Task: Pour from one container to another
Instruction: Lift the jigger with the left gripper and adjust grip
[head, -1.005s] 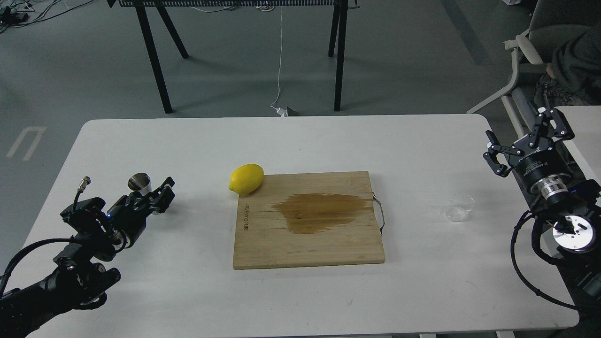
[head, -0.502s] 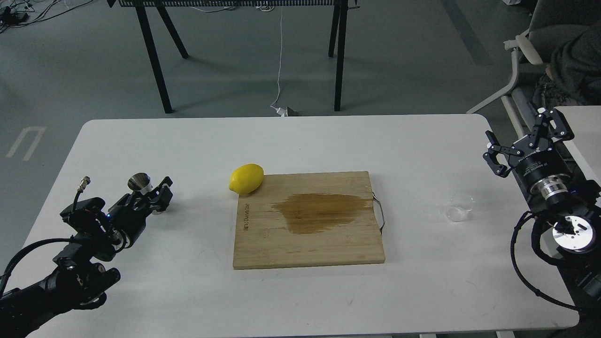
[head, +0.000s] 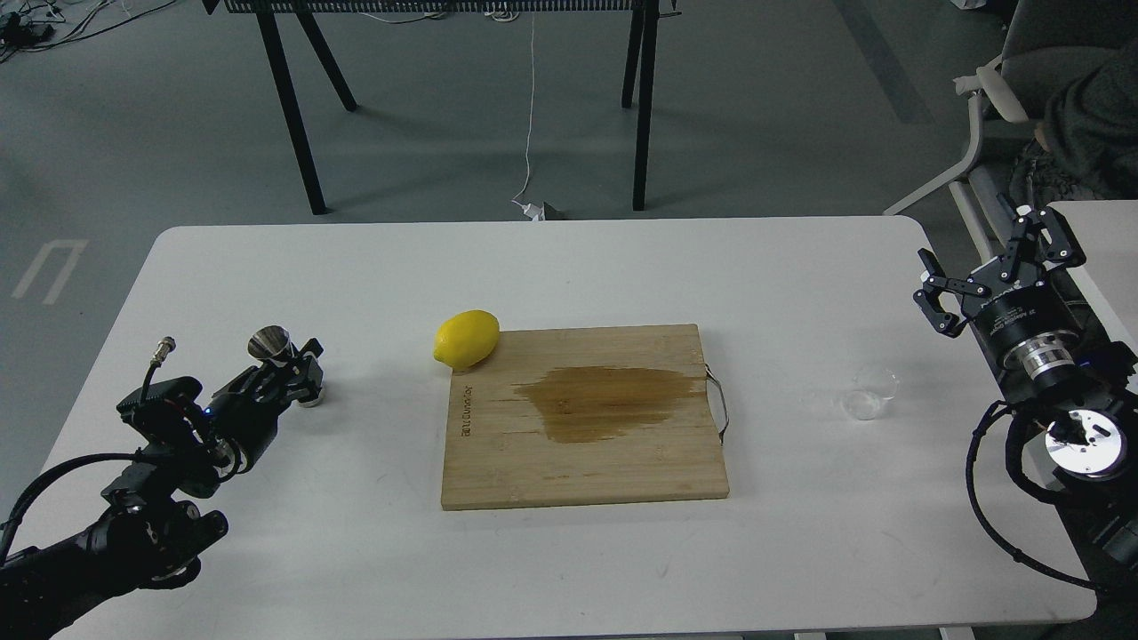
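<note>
Steel jigger point(head: 271, 344) now tilted in left fingers point(head: 298, 372) clamped on it; right fingers point(head: 985, 263) stay apart.

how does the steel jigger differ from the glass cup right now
The steel jigger is shiny, opaque and hourglass-shaped; the glass cup is clear and colourless. The jigger sits at the left gripper, whose jaws are at its waist; the cup stands alone, apart from the open right gripper. The jigger is left of the cutting board, the cup right. Both are small vessels.
</note>
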Robot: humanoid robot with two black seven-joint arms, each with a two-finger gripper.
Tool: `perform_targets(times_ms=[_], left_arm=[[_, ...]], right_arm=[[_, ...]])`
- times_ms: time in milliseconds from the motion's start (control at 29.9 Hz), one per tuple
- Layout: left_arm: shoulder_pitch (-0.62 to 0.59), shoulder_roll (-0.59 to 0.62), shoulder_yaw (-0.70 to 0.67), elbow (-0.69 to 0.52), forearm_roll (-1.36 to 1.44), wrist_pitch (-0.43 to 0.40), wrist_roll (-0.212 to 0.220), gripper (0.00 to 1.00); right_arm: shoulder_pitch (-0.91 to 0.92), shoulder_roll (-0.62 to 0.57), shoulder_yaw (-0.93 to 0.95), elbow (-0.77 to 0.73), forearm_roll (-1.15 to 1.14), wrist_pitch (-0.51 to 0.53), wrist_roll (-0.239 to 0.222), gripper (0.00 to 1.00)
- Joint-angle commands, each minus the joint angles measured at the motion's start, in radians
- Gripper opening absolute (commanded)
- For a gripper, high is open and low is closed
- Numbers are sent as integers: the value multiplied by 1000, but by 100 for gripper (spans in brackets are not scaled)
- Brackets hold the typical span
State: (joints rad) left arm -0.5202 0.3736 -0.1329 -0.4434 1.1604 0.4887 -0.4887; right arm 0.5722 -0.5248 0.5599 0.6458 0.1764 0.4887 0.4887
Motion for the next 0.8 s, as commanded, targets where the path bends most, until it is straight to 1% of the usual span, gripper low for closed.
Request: perform_targets(times_ms=[0,134,368,770], left_arm=[[0,-22,2,32,-2,0,0,29],[0,-41,2,72,-2,0,0,27],[0,-41,2,72,-2,0,0,23],[-37,-33,1,71,-5,0,0,23]], right_arm=[[0,0,2,-1,0,0,0,99],[0,0,2,-1,0,0,0,99],[0,0,2,-1,0,0,0,99],[-6,0,8,-1,0,0,0,99]])
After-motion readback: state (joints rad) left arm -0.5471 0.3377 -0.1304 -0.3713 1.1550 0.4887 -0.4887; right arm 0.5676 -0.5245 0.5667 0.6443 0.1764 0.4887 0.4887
